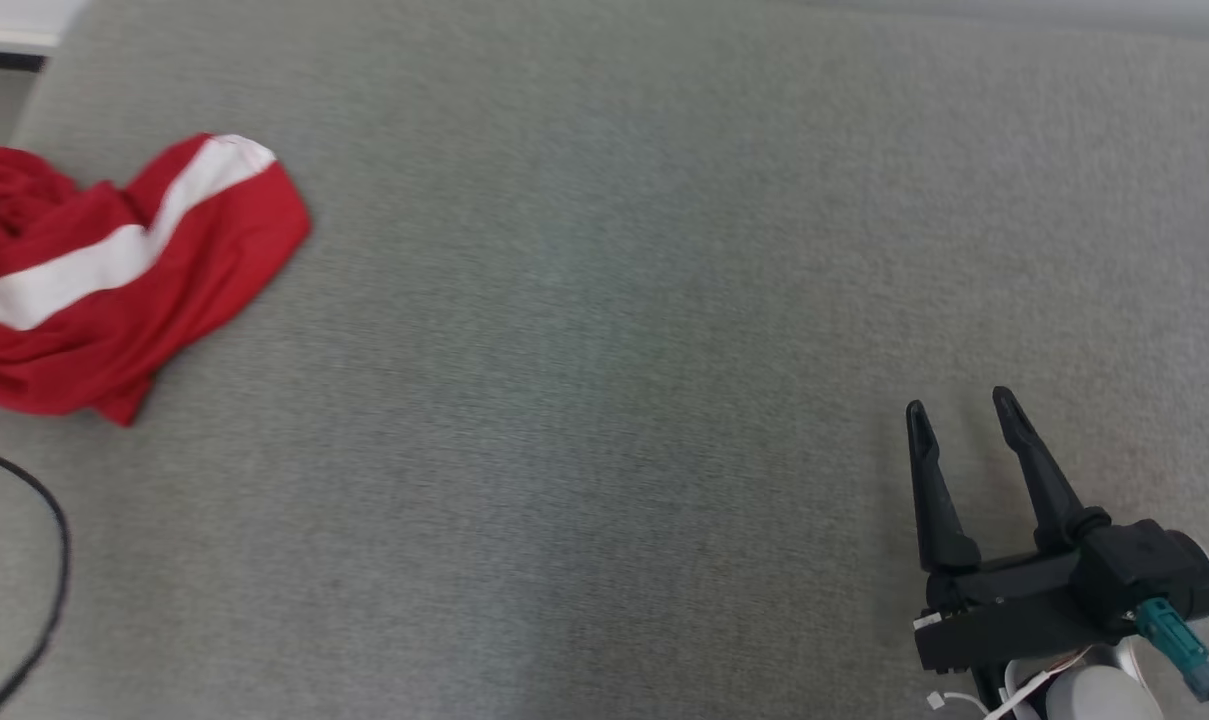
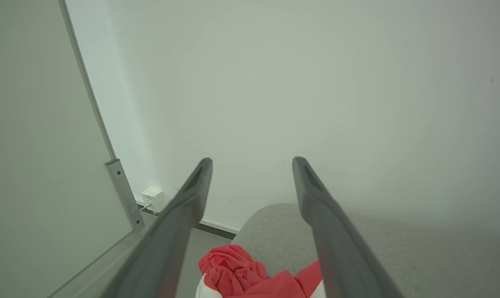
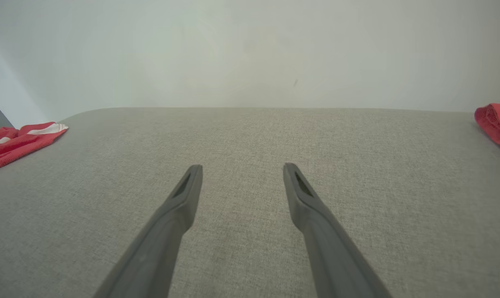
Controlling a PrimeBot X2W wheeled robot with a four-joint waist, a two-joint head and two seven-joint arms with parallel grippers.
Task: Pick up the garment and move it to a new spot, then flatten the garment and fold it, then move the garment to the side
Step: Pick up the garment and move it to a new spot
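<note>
Garment (image 1: 114,290), red w/ a white stripe, lies crumpled at the far left of the grey fabric surface (image 1: 604,350), near its corner. My right pincer (image 1: 959,403) sits at the front right, well apart from the garment, fingers spread, nothing btwn them. In the right wrist view it's over bare fabric, w/ the garment off at the left edge. A red cloth bit (image 3: 496,122) shows at the right edge; can't tell what it is. My left pincer (image 2: 252,163) is also spread wide & empty, above the garment, tips toward the white wall (image 2: 316,82). In the head view a black cable (image 1: 59,540) loops at the left edge.
</note>
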